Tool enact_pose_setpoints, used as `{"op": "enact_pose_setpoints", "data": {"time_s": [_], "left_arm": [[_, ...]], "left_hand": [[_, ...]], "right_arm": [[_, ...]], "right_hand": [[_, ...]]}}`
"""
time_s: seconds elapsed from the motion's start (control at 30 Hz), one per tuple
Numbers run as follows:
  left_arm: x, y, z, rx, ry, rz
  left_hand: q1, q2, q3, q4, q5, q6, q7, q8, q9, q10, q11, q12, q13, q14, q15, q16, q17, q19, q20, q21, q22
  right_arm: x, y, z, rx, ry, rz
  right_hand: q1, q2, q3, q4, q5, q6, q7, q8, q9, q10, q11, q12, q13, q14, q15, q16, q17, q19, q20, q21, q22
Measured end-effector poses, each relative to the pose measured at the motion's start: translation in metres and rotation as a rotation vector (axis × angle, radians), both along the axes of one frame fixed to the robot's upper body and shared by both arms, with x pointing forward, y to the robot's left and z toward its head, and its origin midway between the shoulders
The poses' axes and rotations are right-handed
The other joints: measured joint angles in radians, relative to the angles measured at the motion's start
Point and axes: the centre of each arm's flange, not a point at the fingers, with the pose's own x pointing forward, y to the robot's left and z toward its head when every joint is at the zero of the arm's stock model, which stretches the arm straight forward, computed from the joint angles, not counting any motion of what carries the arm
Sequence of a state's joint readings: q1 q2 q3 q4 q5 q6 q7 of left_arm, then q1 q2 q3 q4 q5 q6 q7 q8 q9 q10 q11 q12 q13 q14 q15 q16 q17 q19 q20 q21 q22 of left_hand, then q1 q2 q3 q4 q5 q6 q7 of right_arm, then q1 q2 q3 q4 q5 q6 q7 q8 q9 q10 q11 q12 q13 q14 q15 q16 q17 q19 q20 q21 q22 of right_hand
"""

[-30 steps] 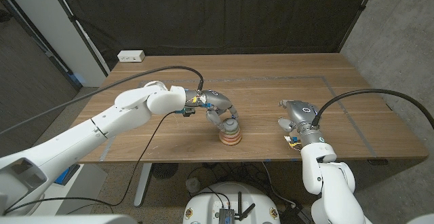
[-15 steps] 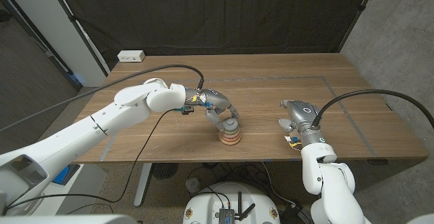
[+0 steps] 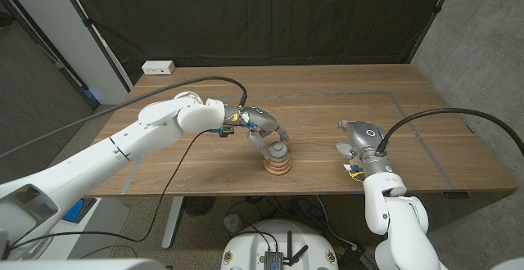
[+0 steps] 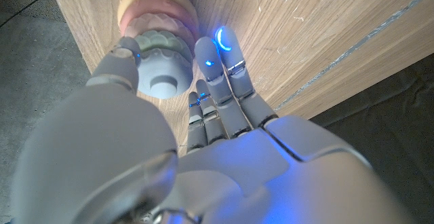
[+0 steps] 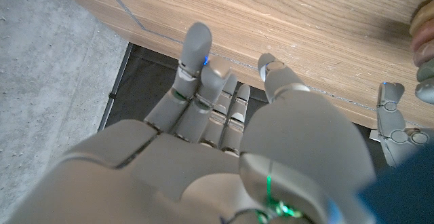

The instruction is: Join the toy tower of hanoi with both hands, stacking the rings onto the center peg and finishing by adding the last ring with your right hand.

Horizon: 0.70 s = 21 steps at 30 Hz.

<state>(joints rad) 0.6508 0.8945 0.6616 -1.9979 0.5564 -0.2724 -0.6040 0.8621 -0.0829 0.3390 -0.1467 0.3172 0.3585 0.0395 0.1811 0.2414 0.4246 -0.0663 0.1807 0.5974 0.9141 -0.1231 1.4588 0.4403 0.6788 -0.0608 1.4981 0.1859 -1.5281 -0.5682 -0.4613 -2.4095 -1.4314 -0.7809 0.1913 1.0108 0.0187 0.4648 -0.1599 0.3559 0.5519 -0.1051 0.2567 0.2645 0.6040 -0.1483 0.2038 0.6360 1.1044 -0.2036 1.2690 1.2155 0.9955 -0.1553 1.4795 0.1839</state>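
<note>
The ring tower (image 3: 277, 163) stands near the table's front middle, with orange and pink rings under a grey-blue top ring (image 3: 278, 150) on the peg. My left hand (image 3: 264, 129) hovers just behind and above it, fingers spread to either side of the top ring. In the left wrist view the thumb lies against one side of the grey top ring (image 4: 163, 75) and the straight fingers (image 4: 220, 61) stand beside the other. My right hand (image 3: 358, 149) hovers over the table to the right, fingers apart and holding nothing; its wrist view shows that hand (image 5: 203, 136) over the table edge.
A white power strip (image 3: 158, 68) lies at the back left corner. A thin tape line (image 3: 409, 110) marks the right part of the wooden table (image 3: 344, 98). The tower sits close to the front edge.
My left hand has stayed by the top ring, fingers spreading wider. The tower and the right hand have stayed put.
</note>
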Motion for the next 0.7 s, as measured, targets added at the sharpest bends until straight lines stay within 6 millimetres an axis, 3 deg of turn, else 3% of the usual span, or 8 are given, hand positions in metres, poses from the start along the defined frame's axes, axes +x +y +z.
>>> {"op": "enact_pose_setpoints", "data": {"time_s": [0.2,0.37,0.7], "left_arm": [[0.000,0.004,0.003,-0.010,0.004,0.015],[-0.001,0.010,0.005,-0.022,0.005,0.029],[-0.002,0.022,0.012,-0.081,0.001,0.059]], "left_hand": [[0.000,0.000,-0.004,-0.004,0.000,0.000,0.000,0.001,0.000,0.000,0.000,0.000,0.000,-0.002,-0.002,0.000,0.000,0.000,0.000,-0.003,0.000],[-0.004,0.004,-0.004,-0.004,0.000,0.000,0.000,0.004,-0.005,0.000,0.000,0.004,-0.001,-0.002,-0.002,0.000,0.000,0.000,0.000,-0.003,0.002],[-0.004,0.004,-0.004,-0.004,0.000,0.008,0.000,0.017,-0.009,0.004,-0.004,0.015,-0.009,-0.002,-0.002,0.000,0.003,0.000,0.000,-0.003,0.003]], "right_arm": [[0.000,-0.001,0.001,-0.002,0.000,-0.001],[0.001,-0.001,0.001,-0.002,0.002,0.004],[0.004,-0.003,0.002,-0.002,-0.002,0.014]], "right_hand": [[-0.001,0.001,0.000,0.000,0.000,0.001,-0.001,0.000,0.000,0.000,0.000,0.000,0.001,0.000,0.000,0.000,0.000,0.000,0.000,0.000,0.000],[-0.001,0.001,0.000,0.000,0.000,0.020,-0.020,0.006,0.007,0.000,0.000,0.000,0.001,0.000,0.000,0.000,0.000,0.000,0.000,0.000,0.000],[-0.007,-0.004,0.000,0.000,0.000,0.023,-0.016,0.006,0.016,0.000,0.000,0.000,0.001,0.000,0.000,0.000,0.000,0.000,0.000,0.000,0.000]]}}
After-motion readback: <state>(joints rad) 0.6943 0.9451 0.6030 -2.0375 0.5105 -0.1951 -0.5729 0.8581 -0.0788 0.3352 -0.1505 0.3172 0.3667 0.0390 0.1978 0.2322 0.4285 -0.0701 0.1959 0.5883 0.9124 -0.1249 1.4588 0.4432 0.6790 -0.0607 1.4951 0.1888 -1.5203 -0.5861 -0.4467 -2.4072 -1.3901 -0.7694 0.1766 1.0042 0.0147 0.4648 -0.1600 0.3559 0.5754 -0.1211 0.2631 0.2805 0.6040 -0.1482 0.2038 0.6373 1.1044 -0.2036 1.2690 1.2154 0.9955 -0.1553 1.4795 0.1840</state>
